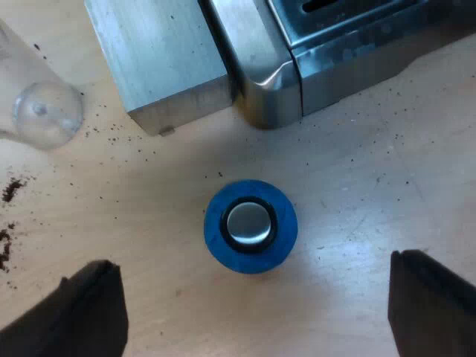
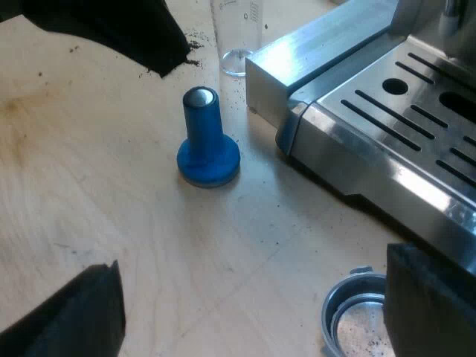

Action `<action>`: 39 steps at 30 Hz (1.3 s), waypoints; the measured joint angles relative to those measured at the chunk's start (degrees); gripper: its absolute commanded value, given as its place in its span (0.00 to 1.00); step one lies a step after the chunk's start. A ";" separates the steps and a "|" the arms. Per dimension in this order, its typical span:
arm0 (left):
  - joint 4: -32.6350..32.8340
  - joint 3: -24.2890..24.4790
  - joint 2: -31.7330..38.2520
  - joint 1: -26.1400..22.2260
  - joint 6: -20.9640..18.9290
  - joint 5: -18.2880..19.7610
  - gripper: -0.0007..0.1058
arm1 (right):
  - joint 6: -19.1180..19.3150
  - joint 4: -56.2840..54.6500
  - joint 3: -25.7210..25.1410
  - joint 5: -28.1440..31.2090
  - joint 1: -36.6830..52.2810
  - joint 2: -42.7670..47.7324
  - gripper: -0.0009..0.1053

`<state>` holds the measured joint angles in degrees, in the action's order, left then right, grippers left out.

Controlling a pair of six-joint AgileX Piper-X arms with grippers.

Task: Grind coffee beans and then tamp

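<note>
A blue tamper (image 1: 251,227) with a silver cap stands upright on the wooden table, seen from straight above in the left wrist view. My left gripper (image 1: 253,262) hovers over it, open, one finger on each side and well apart from it. In the right wrist view the tamper (image 2: 207,145) stands close to the espresso machine's base (image 2: 387,126), with the left arm's dark gripper (image 2: 111,30) above and beyond it. My right gripper (image 2: 253,260) is open and holds nothing. The round metal holder basket (image 2: 355,316) lies by one of its fingers (image 2: 431,305), with a few grounds inside.
A clear measuring glass (image 1: 44,111) (image 2: 238,37) stands near the machine's corner (image 1: 260,74). Spilled coffee grounds (image 1: 9,193) dot the table beside it. The slotted drip tray (image 2: 416,111) borders the work area, with bare wooden table (image 2: 111,186) around the tamper.
</note>
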<state>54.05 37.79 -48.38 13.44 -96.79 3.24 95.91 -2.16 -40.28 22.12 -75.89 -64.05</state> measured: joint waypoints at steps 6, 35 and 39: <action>-2.43 0.00 -7.99 0.00 0.79 0.00 0.69 | -0.81 0.09 0.00 0.00 0.00 0.00 0.69; -10.76 0.00 -28.28 0.00 0.69 3.22 0.49 | -2.23 0.06 0.00 0.00 0.00 0.00 0.69; -10.52 0.00 -28.28 0.00 -0.10 0.79 0.20 | -2.23 -0.04 0.00 0.00 0.00 0.00 0.69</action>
<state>43.53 37.79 -76.65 13.44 -96.90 4.02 93.67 -2.19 -40.28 22.12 -75.89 -64.05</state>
